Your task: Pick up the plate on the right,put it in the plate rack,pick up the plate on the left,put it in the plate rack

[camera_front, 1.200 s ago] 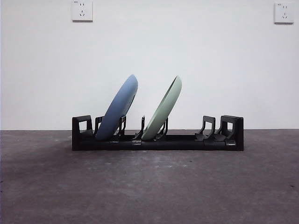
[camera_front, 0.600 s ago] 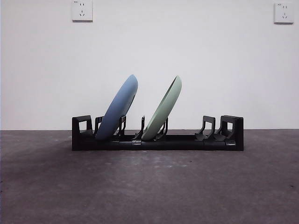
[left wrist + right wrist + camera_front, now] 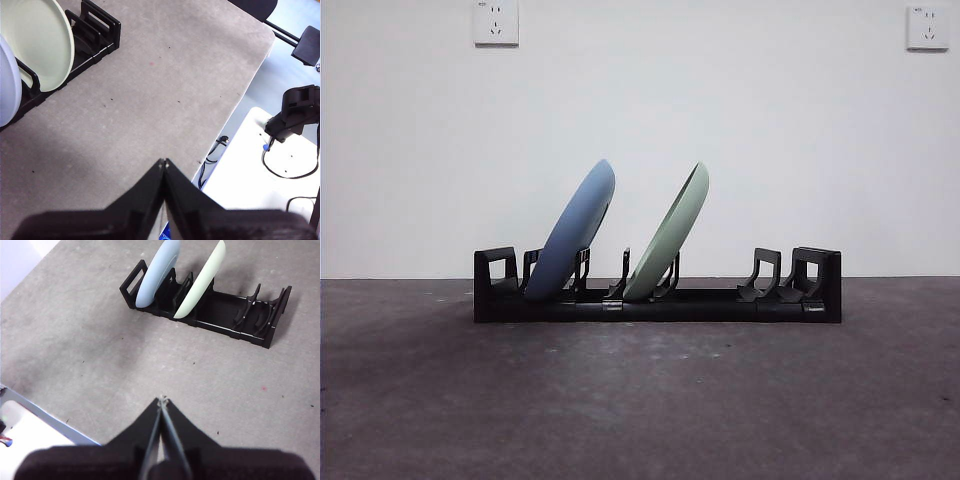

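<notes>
- The plate rack point(image 3: 657, 290) is a long, low piece of black plastic with thin upright prongs and taller block ends; it stands on the grey, rough bench point(image 3: 640, 400).
- The blue plate point(image 3: 575, 233) is smooth and round. It stands on its edge in a slot near the left end of the rack in the front view and leans to the right.
- The green plate point(image 3: 670, 235) has the same shape and a matte pale surface. It stands in a slot near the middle and leans the same way, apart from the blue plate.
- The slots at the right end of the rack hold nothing, and wide bare bench lies in front of the rack.
- The front view shows two white wall sockets point(image 3: 496, 22) on the white wall, but no arm.
- The left tool point(image 3: 164, 162) is clenched, its two black jaws meeting at the tips. It hangs over bare bench near the bench edge, well apart from the rack; this view shows the light floor and a cable point(image 3: 212, 152) beyond that edge.
- The right tool point(image 3: 161, 401) is also clenched and holds nothing. Its view shows the whole rack from above, with both plates in it, and a bench edge near the tool.
</notes>
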### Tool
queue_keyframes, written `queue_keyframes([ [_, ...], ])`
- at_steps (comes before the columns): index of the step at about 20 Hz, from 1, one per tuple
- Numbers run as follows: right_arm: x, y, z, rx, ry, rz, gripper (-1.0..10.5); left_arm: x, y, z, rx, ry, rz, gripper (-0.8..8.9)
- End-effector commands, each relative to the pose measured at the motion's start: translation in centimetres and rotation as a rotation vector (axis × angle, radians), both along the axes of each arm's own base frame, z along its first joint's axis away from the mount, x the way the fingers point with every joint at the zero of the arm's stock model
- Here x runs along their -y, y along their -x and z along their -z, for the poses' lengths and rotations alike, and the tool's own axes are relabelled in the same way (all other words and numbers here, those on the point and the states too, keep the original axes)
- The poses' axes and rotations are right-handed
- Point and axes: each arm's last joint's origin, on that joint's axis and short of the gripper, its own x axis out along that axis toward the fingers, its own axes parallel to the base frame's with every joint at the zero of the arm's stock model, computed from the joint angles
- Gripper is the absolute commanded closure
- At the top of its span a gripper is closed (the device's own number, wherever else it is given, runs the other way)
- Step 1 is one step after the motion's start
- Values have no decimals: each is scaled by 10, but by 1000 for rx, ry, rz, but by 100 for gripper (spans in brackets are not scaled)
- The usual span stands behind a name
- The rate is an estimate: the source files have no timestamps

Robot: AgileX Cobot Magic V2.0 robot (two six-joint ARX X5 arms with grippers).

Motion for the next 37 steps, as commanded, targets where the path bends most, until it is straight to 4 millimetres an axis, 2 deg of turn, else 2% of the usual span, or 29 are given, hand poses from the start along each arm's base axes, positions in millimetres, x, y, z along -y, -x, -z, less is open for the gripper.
queue_keyframes([
  [1,0,-4,4,-44,15,24,945,1,-1,1,8,-5,14,817],
  [8,-4,-32,12,-105,101,99,945,0,1,3,-19,-21,11,817],
  [13,-10,-64,23,-186,173,142,945,1,-2,0,15,2,0,817],
  [15,-12,-78,29,-225,199,153,945,2,-6,-4,130,-24,3,817],
  [17,-15,-90,35,-260,219,157,945,-1,-11,-17,347,-35,-31,817],
  [21,-19,-112,47,-325,252,161,945,-28,-11,-45,716,-3,-125,817],
  [22,-21,-117,50,-336,257,162,945,-37,-6,-48,767,19,-147,817],
  [24,-23,-127,53,-325,255,165,945,-53,0,-43,832,3,-239,817],
  [26,-25,-137,54,-281,241,168,945,-65,6,-22,893,-36,-340,817],
  [28,-27,-146,52,-218,220,174,945,-71,9,12,946,-54,-400,817],
  [30,-29,-154,48,-139,194,180,945,-75,10,54,957,-60,-468,817],
  [34,-32,-165,36,21,140,193,945,-76,10,141,849,-15,-555,817],
  [37,-33,-171,29,109,110,199,945,-78,10,195,755,-40,-622,817],
])
